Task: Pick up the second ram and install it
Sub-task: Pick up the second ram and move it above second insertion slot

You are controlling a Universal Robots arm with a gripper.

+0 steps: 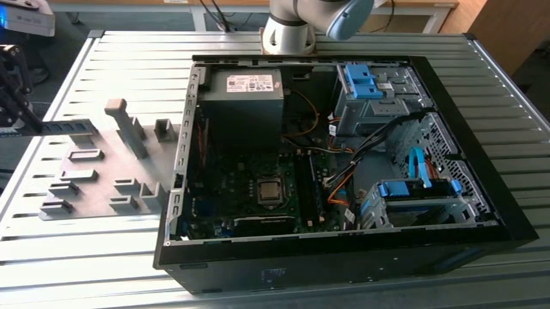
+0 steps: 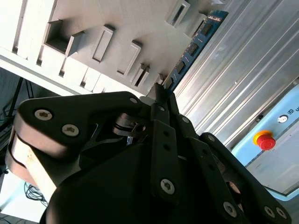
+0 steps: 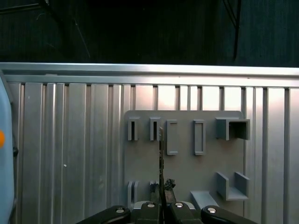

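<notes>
One gripper (image 3: pixel 162 198) hangs over the grey holder plate (image 3: pixel 187 170). Its fingers (image 2: pixel 164 105) pinch the second ram (image 3: pixel 161 154) above that plate's slots.

arm (image 1: pixel 288 32): silver-white tube, blue-grey joint cap | gripper (image 2: pixel 161 93): black linkage bars, silver screw heads behind its tip
</notes>
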